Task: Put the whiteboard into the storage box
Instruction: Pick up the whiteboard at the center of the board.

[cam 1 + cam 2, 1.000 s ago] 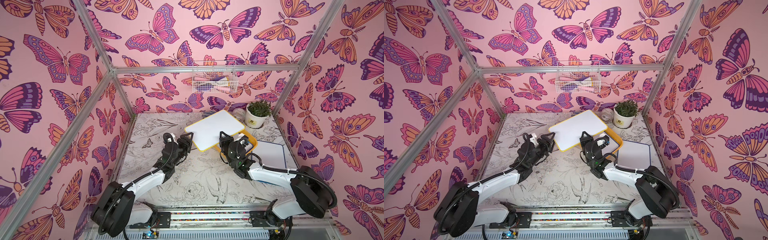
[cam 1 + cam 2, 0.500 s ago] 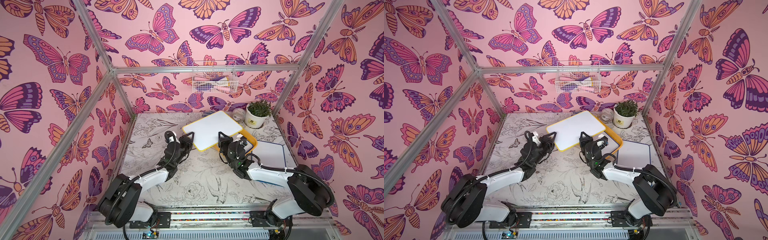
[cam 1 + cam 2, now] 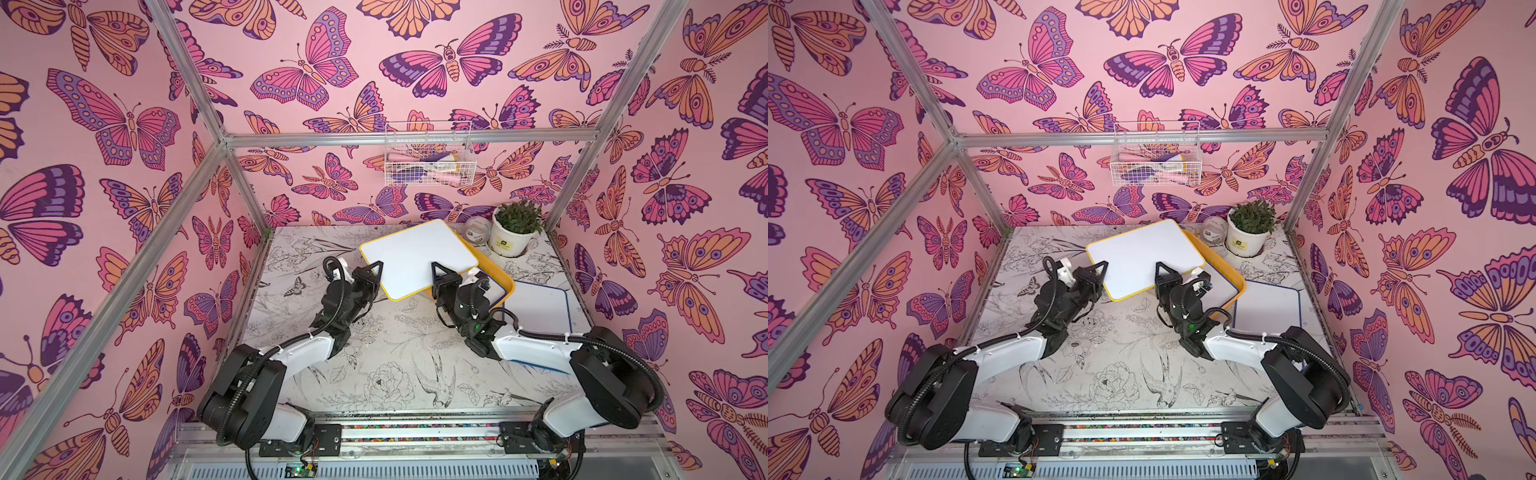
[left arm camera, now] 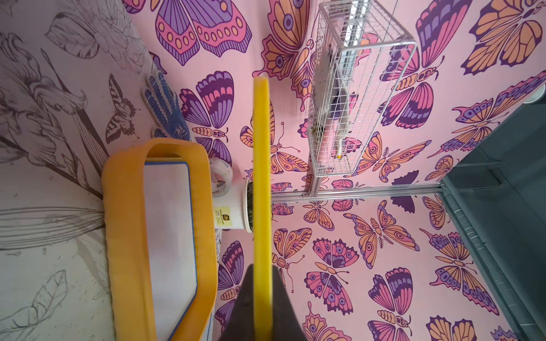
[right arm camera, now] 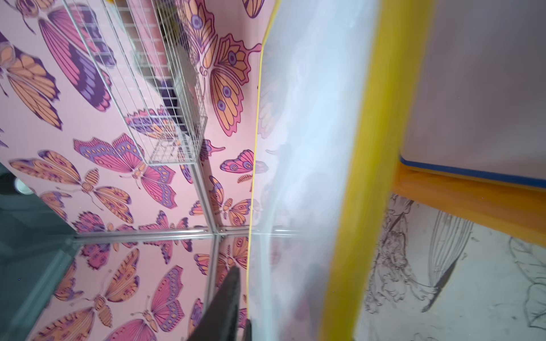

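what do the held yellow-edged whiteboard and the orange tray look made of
Whiteboard: glossy white face showing faint reflections, likely coated; matte yellow frame, probably plastic. Storage box: smooth orange plastic by its look, with a rounded moulded rim.

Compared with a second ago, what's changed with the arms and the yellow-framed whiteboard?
The left gripper reached in and closed on the near left corner of the yellow-framed whiteboard, which shifted slightly to the left. The right gripper remains at the board's near edge; whether it still grips is unclear. The storage box, the blue-framed whiteboard inside it, the spare whiteboard beside it and the potted plant stayed put.
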